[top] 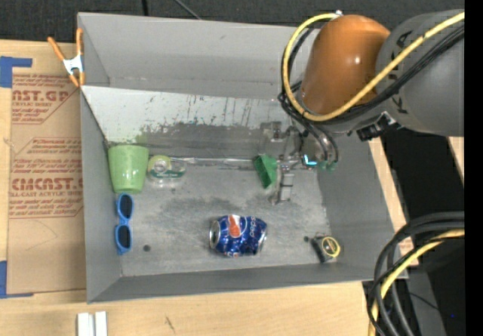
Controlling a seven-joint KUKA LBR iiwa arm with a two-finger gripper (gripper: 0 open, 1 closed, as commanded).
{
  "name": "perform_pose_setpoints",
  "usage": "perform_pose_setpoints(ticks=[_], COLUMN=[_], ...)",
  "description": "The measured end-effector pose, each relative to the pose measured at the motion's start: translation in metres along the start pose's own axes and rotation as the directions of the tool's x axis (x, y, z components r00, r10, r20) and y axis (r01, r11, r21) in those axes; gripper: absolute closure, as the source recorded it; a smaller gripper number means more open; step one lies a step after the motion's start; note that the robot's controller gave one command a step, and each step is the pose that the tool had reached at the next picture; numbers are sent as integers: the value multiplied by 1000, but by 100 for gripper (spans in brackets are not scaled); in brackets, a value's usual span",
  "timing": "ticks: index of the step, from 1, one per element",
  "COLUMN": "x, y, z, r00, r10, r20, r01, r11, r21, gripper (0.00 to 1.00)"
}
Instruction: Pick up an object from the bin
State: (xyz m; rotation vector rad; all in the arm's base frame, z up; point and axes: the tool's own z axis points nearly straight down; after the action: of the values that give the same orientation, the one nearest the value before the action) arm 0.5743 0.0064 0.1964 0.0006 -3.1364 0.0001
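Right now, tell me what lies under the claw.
A small green thing lies beside the claw on the grey bin floor. The orange wrist cover hides the floor beneath it.

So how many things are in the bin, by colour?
Green: 2, cup and piece
Blue: 2, sunglasses and can
Clear: 1, bottle
Yellow-black: 1, small thing
Total: 6
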Motion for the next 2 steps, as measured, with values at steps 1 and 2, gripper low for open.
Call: perform_pose_setpoints(ticks=[1, 2], x=[76, 83], y=[17, 32], z=[53, 132], r00=[1000, 998], r10=[-20, 60], r20=[-6, -1], r01=[20, -60], r11=[1000, 998], r21=[0, -1], gripper=[0, 0])
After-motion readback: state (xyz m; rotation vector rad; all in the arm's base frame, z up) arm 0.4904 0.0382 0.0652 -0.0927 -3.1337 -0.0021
